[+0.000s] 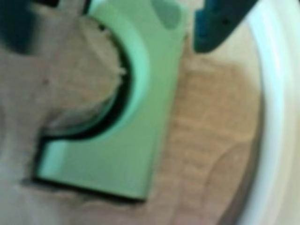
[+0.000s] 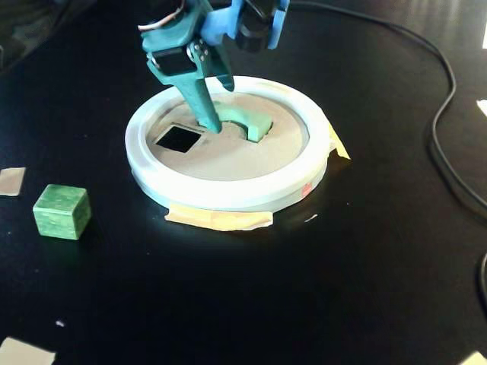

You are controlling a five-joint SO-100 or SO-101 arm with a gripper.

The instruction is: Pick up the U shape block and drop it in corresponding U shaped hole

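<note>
The pale mint-green U shape block (image 1: 140,122) sits in the U shaped hole (image 1: 96,133) of the tan disc (image 1: 211,131). Its notch wraps the hole's rounded bump, and thin dark gaps show along its edges. In the fixed view the block (image 2: 255,122) still stands a little proud of the disc (image 2: 228,163). My gripper (image 1: 112,47) is open. One dark teal finger is at the top left and one at the top right, with a gap to the block on each side. In the fixed view the gripper (image 2: 221,106) hangs over the disc's far part.
A plain square cutout (image 2: 179,138) lies left of the block. The disc has a raised white rim (image 2: 228,194) taped to the black table. A darker green cube (image 2: 62,211) stands at the left. A black cable (image 2: 449,114) runs along the right.
</note>
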